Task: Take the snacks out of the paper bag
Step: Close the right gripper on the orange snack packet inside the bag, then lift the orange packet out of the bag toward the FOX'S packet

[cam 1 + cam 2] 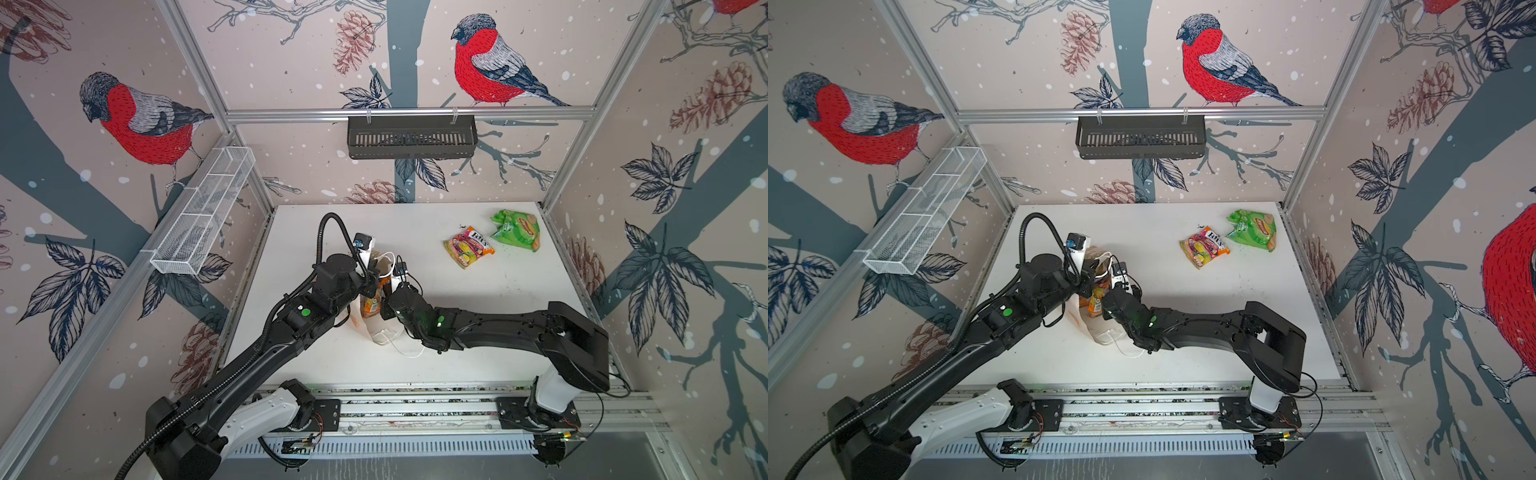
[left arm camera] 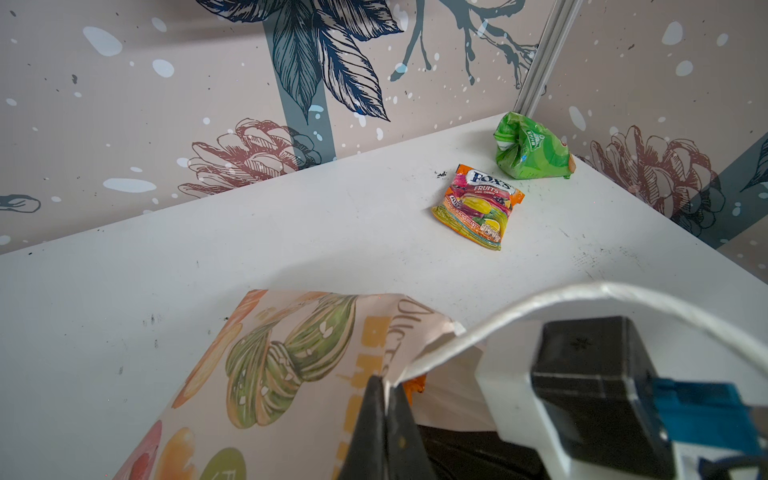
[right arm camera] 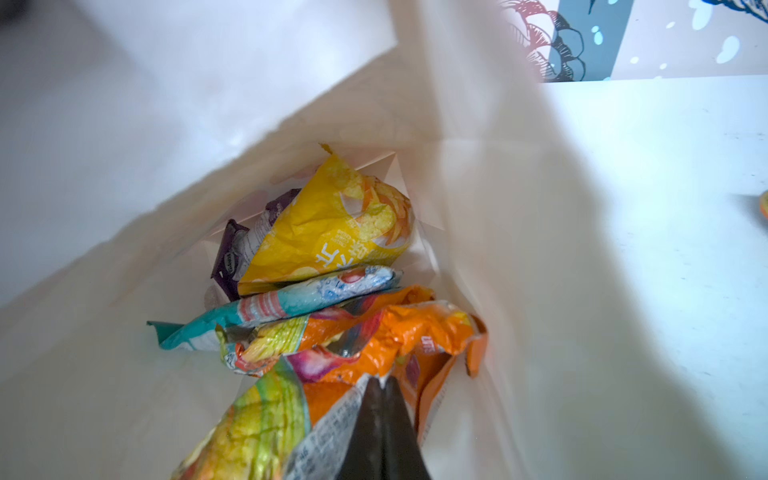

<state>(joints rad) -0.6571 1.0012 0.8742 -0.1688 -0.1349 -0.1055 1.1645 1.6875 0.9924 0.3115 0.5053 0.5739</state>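
Observation:
The cream paper bag (image 1: pixel 380 332) (image 1: pixel 1102 332) stands at the table's middle between both arms, its mouth held open. My left gripper (image 2: pixel 384 380) is shut on the bag's printed rim (image 2: pixel 291 353) beside a white cord handle (image 2: pixel 582 291). My right gripper (image 3: pixel 380 380) reaches inside the bag and is shut on a crumpled orange packet (image 3: pixel 399 332) (image 1: pixel 371 305). Deeper in the bag (image 3: pixel 478 187) lie a yellow packet (image 3: pixel 332 224), a teal packet (image 3: pixel 282 307) and a purple one (image 3: pixel 228 262). Outside, a green packet (image 1: pixel 516 230) (image 2: pixel 532 149) and a multicoloured candy packet (image 1: pixel 468 246) (image 2: pixel 478 208) lie at the table's far right.
A black slotted basket (image 1: pixel 411 137) hangs on the back rail and a white mesh basket (image 1: pixel 203 212) on the left wall. The white table (image 1: pixel 498 299) ends at walls on three sides. The bag's other cord handle (image 1: pixel 409 353) trails towards the front edge.

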